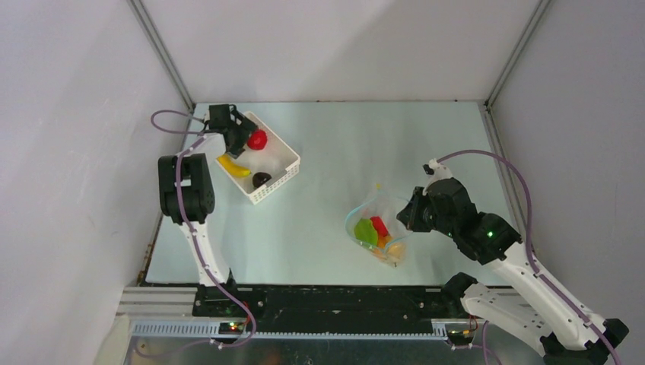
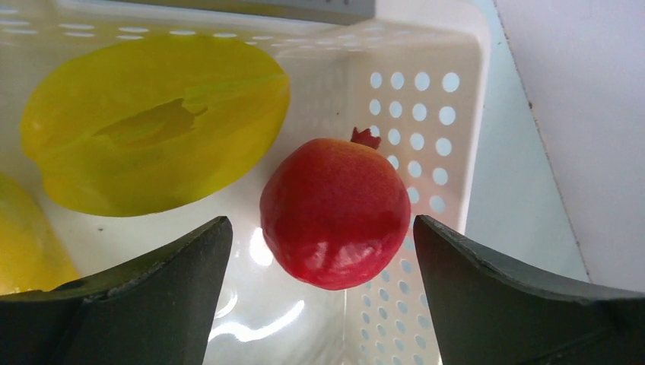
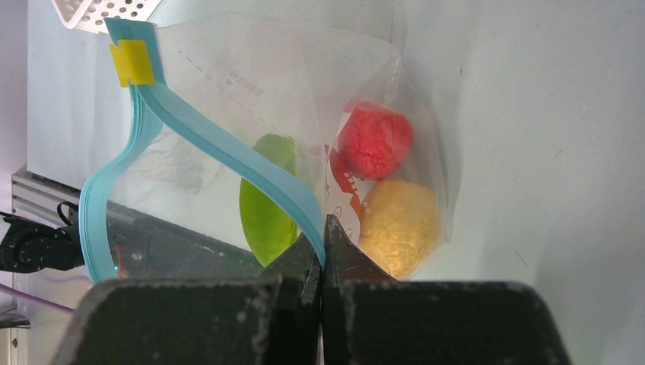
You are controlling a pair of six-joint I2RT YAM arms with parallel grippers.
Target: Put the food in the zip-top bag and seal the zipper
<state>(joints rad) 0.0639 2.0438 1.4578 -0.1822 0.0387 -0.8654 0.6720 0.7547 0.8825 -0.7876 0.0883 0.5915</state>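
The clear zip-top bag (image 1: 378, 228) lies right of centre with green, red and orange toy food inside; in the right wrist view I see green (image 3: 268, 198), red (image 3: 374, 141) and yellow-orange (image 3: 398, 225) pieces in it. My right gripper (image 1: 413, 215) is shut on the light blue zipper strip (image 3: 228, 156) and holds the mouth open. My left gripper (image 1: 237, 139) is open over the white basket (image 1: 285, 176), its jaws either side of a red pomegranate (image 2: 335, 213), not touching it. A yellow star fruit (image 2: 156, 122) lies beside it.
The basket (image 2: 426, 99) at the back left also holds a yellow banana (image 1: 234, 167) and a dark purple fruit (image 1: 262, 179). White walls enclose the table on three sides. The black rail runs along the near edge.
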